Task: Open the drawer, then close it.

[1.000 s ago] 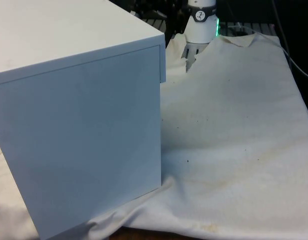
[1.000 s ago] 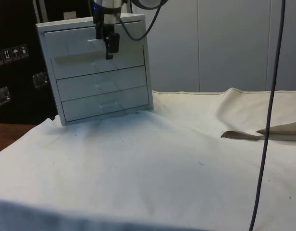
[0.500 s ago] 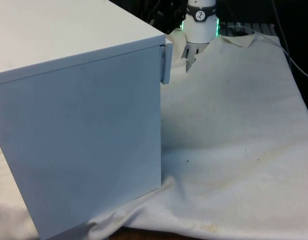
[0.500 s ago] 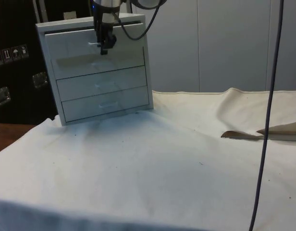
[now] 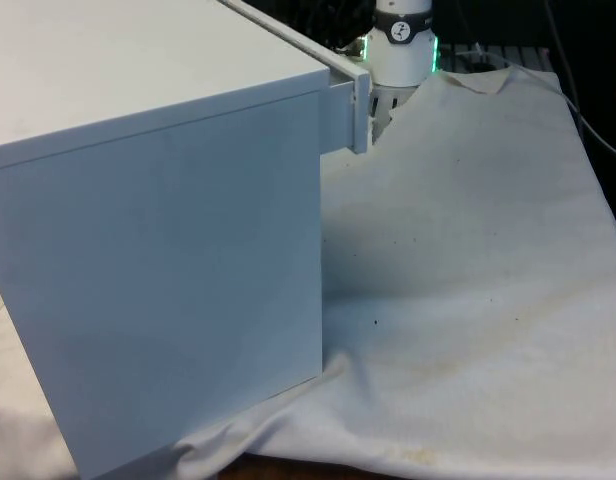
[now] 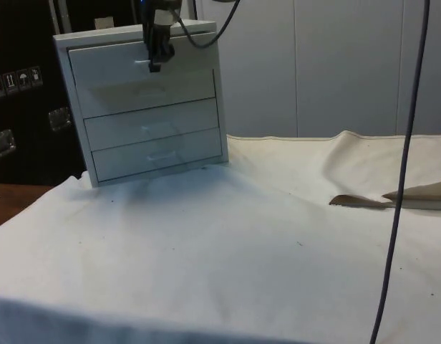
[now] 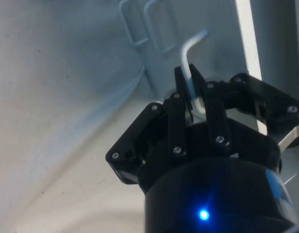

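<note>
You are looking at a white chest of drawers [image 6: 145, 107] standing in the upper left of the side view, on the white cloth [image 6: 242, 244] that is covering the bench. In the front view the chest [image 5: 158, 250] is turning its plain side to you and filling the left half of the frame.

The top drawer [image 6: 142, 61] is standing partly pulled out. In the front view its front panel [image 5: 359, 105] is jutting past the chest's corner near the top centre of the frame, with the panel running back along the top edge. In the side view the drawer's front is sitting proud of the two lower drawers [image 6: 156, 136], which are lying flush with the chest.

The gripper [image 6: 157, 56] is hanging in front of the top drawer, at the upper left of the side view. In the wrist view the gripper [image 7: 191, 94] is showing its black fingers [image 7: 174, 111] pinching the thin white wire handle [image 7: 188, 58] of that drawer; the handle's bent end is sticking out beyond the fingertips. Two more wire handles [image 7: 140, 24] are showing beyond it, towards the upper middle of the wrist frame, against the chest's front.

A dark cable [image 6: 401, 172] is hanging down the right side of the side view.
</note>
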Controlling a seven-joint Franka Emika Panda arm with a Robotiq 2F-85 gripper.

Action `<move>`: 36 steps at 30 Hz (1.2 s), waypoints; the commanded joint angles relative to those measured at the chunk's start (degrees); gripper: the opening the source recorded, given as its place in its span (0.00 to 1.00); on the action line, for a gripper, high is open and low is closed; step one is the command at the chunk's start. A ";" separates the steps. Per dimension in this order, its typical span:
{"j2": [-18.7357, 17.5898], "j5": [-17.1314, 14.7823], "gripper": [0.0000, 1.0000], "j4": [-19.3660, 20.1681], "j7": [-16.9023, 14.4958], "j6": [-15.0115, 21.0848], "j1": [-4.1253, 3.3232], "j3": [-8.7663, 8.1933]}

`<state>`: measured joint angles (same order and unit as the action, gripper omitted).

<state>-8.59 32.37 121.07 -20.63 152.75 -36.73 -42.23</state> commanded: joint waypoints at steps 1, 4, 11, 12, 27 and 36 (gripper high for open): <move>1.32 2.12 0.00 0.92 1.43 -0.34 -0.69 -0.46; 2.58 2.29 0.00 1.60 1.66 -0.97 -0.74 0.06; 3.27 0.29 0.00 2.35 0.97 -1.43 -0.29 1.60; 4.35 2.98 0.00 3.21 3.32 -1.72 -0.80 1.60; 7.51 12.03 0.00 6.93 14.04 -3.44 -0.69 5.79; 10.20 16.56 0.00 9.57 19.14 -5.39 -0.52 8.48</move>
<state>1.20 47.84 130.52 -2.23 147.59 -37.07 -33.75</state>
